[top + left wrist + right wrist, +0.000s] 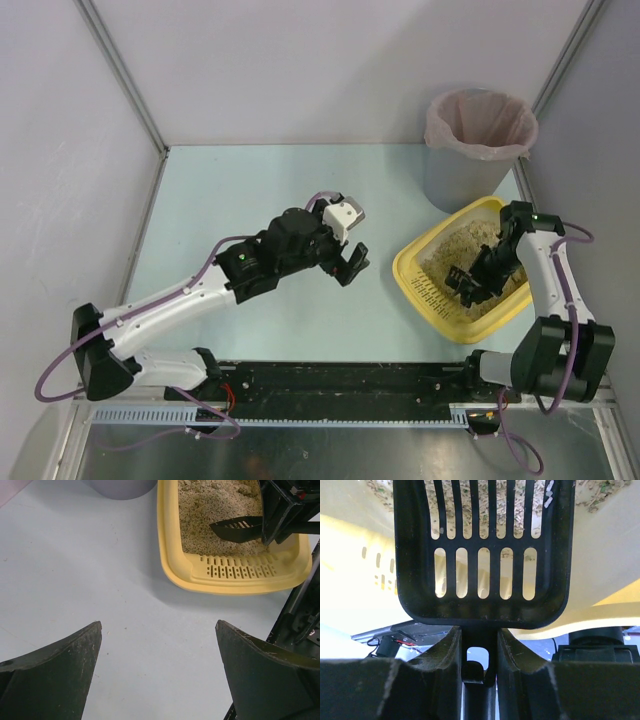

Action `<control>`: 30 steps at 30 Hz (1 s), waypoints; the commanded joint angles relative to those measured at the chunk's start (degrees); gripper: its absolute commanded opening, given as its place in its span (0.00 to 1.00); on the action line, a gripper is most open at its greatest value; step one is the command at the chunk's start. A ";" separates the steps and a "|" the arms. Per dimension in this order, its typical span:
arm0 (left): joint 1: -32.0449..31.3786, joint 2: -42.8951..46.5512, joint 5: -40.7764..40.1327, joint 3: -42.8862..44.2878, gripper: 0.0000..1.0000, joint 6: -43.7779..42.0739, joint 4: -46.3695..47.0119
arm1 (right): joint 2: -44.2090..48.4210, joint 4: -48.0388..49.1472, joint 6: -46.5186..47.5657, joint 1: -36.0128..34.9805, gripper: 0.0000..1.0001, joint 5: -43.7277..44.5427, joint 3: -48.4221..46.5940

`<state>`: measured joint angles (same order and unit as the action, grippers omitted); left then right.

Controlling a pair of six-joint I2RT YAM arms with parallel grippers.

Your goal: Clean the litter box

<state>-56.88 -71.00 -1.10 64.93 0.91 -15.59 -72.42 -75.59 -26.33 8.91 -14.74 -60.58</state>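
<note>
**Gripping the Scoop Over the Litter**

The right gripper (479,632) clamps the handle of a black slotted scoop (482,611), whose blade is poised over the beige litter (210,510) in the yellow litter box (408,270). The box sits by the right edge of the tabletop (250,190), just beside a grey, pink-lined bin (480,140) at the far right corner. The left gripper (352,262) hangs over mid-tabletop, jaws spread wide and holding nothing.
</note>
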 commanded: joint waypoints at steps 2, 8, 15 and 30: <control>-0.25 2.45 -2.85 -0.33 1.00 -2.93 0.65 | -3.51 -0.70 2.59 1.11 0.00 1.03 -3.93; -0.33 2.98 -3.38 -0.50 1.00 -3.19 0.65 | -10.27 -0.61 5.14 2.61 0.00 -1.60 -5.87; -0.33 3.50 -3.29 -0.41 1.00 -2.75 0.74 | -15.46 -0.17 6.46 3.57 0.00 -1.96 -9.21; -0.42 4.38 -3.20 -0.50 1.00 -2.66 0.65 | -25.31 7.90 4.36 6.39 0.00 -2.22 -13.95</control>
<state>-56.88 -68.82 -3.90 64.49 -0.03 -15.81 -95.48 -76.25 -20.93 14.96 -18.13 -72.05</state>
